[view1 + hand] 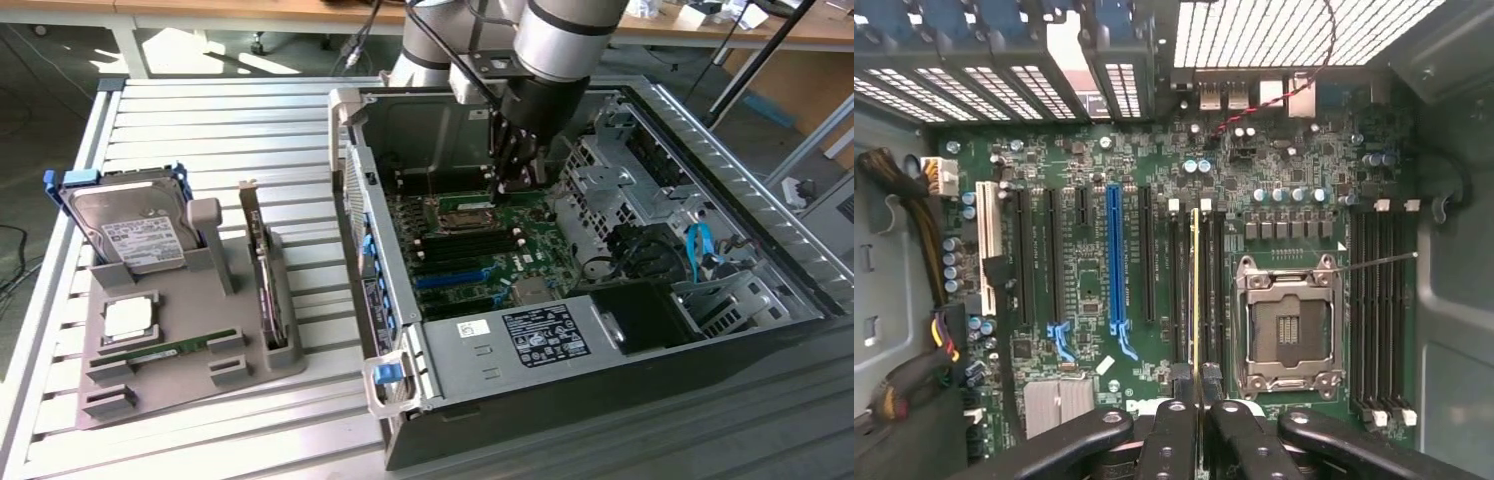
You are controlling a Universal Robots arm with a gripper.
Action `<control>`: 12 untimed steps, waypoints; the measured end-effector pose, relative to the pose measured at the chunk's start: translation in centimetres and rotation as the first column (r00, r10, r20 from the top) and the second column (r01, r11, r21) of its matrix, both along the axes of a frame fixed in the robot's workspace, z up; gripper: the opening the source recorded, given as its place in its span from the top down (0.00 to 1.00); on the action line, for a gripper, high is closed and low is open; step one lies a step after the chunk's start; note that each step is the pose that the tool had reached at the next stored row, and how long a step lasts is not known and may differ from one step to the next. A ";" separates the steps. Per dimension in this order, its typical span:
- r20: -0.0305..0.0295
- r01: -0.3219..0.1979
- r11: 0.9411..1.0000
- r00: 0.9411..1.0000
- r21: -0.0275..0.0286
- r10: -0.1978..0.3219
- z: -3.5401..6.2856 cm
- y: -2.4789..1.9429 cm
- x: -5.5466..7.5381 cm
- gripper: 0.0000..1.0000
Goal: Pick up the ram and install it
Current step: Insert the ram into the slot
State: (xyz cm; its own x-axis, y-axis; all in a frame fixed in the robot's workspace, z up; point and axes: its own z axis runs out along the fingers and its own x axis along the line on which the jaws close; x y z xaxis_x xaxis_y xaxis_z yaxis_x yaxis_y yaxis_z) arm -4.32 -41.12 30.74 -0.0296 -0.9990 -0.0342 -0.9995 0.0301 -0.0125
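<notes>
green ram stick (1195,300) pinched edge-on in nearly closed gripper (1197,425), down inside the open pc case (601,400), over the black memory slots (1176,290) beside the cpu socket (1288,325). insertion step, seemingly; calls for squaring the edge with one slot.

I see an open computer case (601,400) on a slatted table (214,130), its green motherboard (461,250) exposed. On the exterior view's left, a gray holder (167,378) carries a silver hard drive (134,235) and an upright dark card (271,290).
</notes>
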 end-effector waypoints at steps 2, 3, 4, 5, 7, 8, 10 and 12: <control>0.000 0.000 1.000 1.000 0.000 0.000 -0.49 0.03 0.4 0.88; 0.000 0.000 1.000 1.000 0.000 0.000 -0.74 0.03 0.3 0.88; 0.000 0.000 1.000 1.000 0.000 0.000 -0.90 0.03 0.4 0.88; 0.000 0.000 1.000 1.000 0.000 0.000 -1.12 0.03 0.4 0.88; 0.000 0.000 1.000 1.000 0.000 0.000 -1.70 0.06 0.4 0.88; 0.000 0.000 1.000 1.000 0.000 0.000 -1.96 0.07 0.4 0.88; 0.000 0.000 1.000 1.000 0.000 0.000 -2.48 0.09 0.4 0.88; 0.000 0.000 1.000 1.000 0.000 0.000 -3.08 0.11 0.4 0.88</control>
